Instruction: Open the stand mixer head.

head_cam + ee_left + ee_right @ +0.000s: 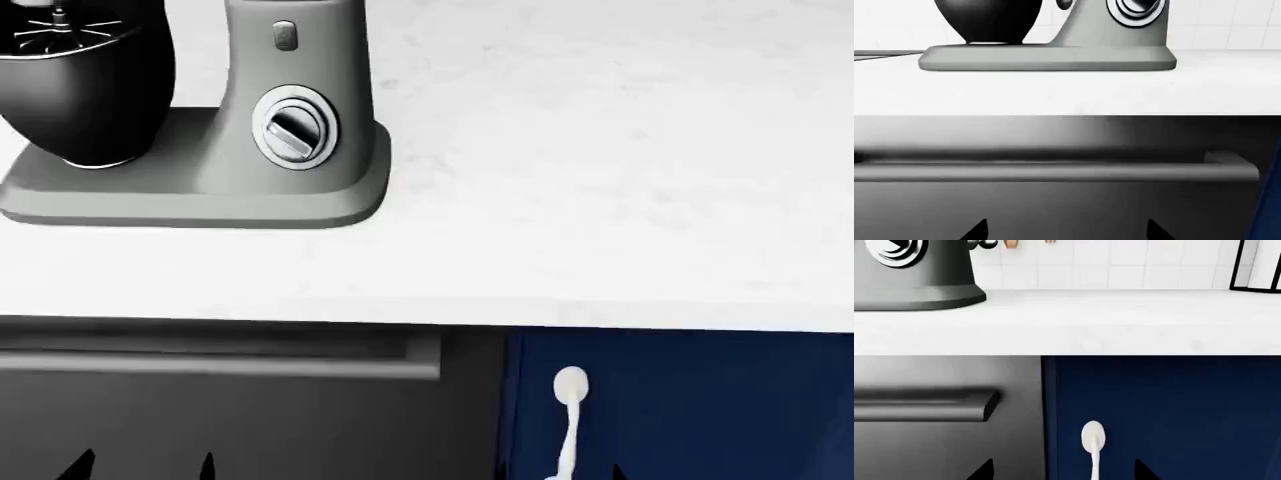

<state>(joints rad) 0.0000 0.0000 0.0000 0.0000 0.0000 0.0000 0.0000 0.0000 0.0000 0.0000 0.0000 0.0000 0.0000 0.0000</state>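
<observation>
Although the task concerns the stand mixer head, that part is cut off by the frame in every view; only the grey column [296,90] with its silver dial [291,132], the base [200,205] and the black bowl [83,90] are seen, at about ten o'clock in the head view on the white worktop [601,200]. The head is judged to lie above the column, out of sight.

Of the left pincer [1066,232] and the right pincer [1062,471] only dark fingertips are shown, set apart, with nothing held between them; both are kept low, before the cabinet fronts beneath the worktop.

Trouble is expected chiefly from the worktop's front edge: were an arm raised straight up, the overhang could be struck. The grey bar handle [1054,170] and the white knob [1093,436] on the blue door [1167,415] could be snagged likewise. A push on the column rather than a lift under the head could slide the whole mixer.

Ample bare worktop is left from one to three o'clock, so an approach from that side is judged safest.
</observation>
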